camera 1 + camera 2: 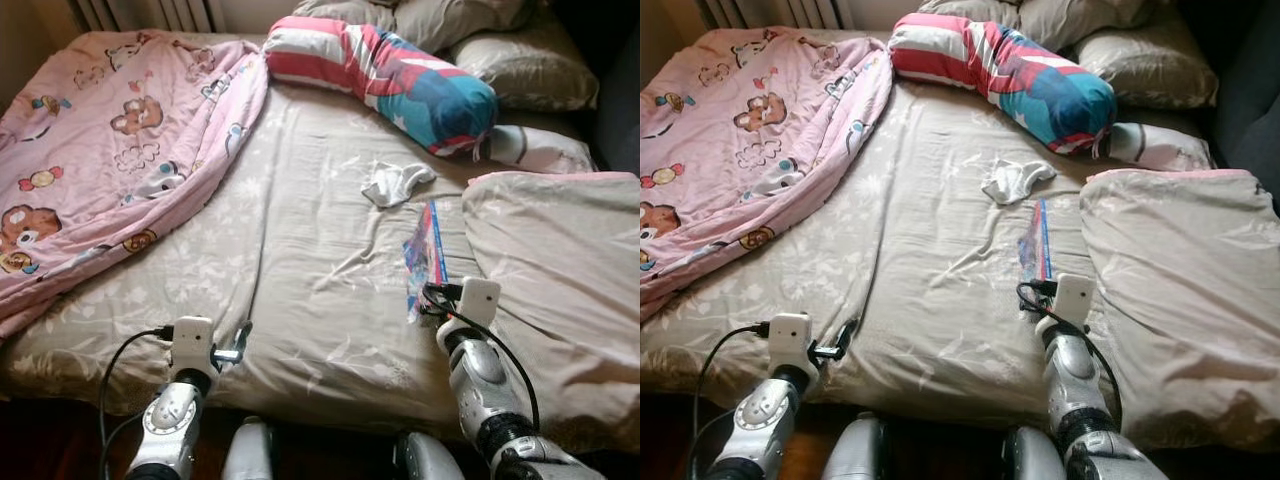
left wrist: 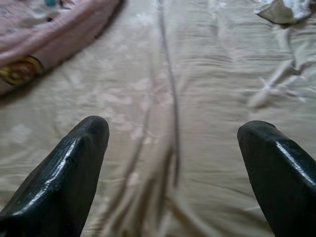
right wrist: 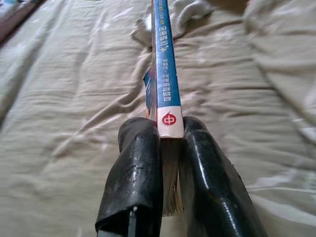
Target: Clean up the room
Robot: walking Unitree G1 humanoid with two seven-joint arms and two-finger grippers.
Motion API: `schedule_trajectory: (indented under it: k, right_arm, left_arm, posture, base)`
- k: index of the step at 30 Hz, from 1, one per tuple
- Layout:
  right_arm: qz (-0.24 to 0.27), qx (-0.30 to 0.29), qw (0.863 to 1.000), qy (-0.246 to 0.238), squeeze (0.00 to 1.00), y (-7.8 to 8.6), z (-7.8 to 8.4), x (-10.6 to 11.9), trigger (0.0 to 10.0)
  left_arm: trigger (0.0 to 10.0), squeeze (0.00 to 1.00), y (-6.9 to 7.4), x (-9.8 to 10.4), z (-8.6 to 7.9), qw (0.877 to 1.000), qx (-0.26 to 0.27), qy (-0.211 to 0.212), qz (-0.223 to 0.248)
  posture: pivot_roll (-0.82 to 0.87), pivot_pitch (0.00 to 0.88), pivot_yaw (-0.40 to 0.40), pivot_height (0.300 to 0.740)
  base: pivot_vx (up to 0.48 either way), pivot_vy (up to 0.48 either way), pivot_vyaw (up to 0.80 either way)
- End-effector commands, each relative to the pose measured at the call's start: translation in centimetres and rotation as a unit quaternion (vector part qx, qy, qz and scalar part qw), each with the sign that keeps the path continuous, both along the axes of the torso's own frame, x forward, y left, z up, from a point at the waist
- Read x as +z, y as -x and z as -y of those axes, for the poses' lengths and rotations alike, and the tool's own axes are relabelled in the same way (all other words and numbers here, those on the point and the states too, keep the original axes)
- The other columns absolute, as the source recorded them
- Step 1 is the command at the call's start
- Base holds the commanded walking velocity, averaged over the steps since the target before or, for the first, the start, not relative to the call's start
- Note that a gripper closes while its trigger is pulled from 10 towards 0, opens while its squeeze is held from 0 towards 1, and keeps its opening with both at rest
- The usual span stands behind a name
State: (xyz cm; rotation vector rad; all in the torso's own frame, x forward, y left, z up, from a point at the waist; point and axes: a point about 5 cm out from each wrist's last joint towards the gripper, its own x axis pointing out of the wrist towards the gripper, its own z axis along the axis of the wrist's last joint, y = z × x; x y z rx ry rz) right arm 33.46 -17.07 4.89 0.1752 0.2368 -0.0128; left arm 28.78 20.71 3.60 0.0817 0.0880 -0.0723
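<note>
A thin blue book (image 1: 426,252) is held edge-up above the beige bed sheet (image 1: 310,280), right of centre. My right gripper (image 3: 170,126) is shut on the near end of its spine (image 3: 163,59), both fingers pressed against the covers. A crumpled white cloth (image 1: 396,183) rests on the sheet just beyond the book. My left gripper (image 2: 175,128) is open with nothing between its fingers, low over the sheet near the bed's front edge (image 1: 238,345).
A pink teddy-bear blanket (image 1: 110,150) covers the bed's left side. A rolled red, white and blue blanket (image 1: 385,75) and grey pillows (image 1: 520,60) lie at the head. A beige duvet (image 1: 560,270) is heaped on the right.
</note>
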Motion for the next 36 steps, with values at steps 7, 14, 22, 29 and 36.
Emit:
schedule_trajectory:
  k: [7, 14, 22, 29, 36]
  right_arm:
    - [-0.019, 0.0, 0.999, -0.027, 0.0, 0.0, -0.3, -0.4, 10.0]
    - [-0.07, -0.038, 0.996, -0.028, 0.0, 1.1, 0.8, -2.1, 10.0]
    - [-0.094, -0.081, 0.992, 0.002, 0.0, 2.3, 2.9, -3.1, 10.0]
    - [-0.1, -0.096, 0.99, 0.006, 0.0, 2.6, 3.5, -3.3, 10.0]
    - [-0.092, -0.099, 0.991, 0.011, 0.45, 2.4, 3.7, -3.0, 10.0]
  left_arm:
    - [10.0, 0.0, 1.5, -0.8, -1.0, 1.0, -0.009, -0.018, -0.02]
    - [10.0, 0.0, 1.5, -0.5, -0.8, 0.999, -0.025, -0.023, -0.021]
    - [10.0, 0.0, 1.6, -0.5, -0.5, 0.999, -0.033, -0.023, -0.025]
    - [10.0, 0.0, 1.7, -0.5, -0.5, 0.999, -0.037, -0.023, -0.03]
    - [10.0, 0.0, 1.7, -0.4, -0.5, 0.998, -0.04, -0.026, -0.034]
  posture:
    - [0.21, 0.264, 0.1, 0.648]
    - [0.21, 0.284, 0.119, 0.648]
    - [0.2, 0.279, 0.125, 0.648]
    - [0.19, 0.271, 0.13, 0.648]
    - [0.19, 0.269, 0.132, 0.648]
  base:
    - [0.0, 0.0, 0.0]
    - [0.0, 0.0, 0.0]
    - [0.0, 0.0, 0.0]
    - [0.0, 0.0, 0.0]
    - [0.0, 0.0, 0.0]
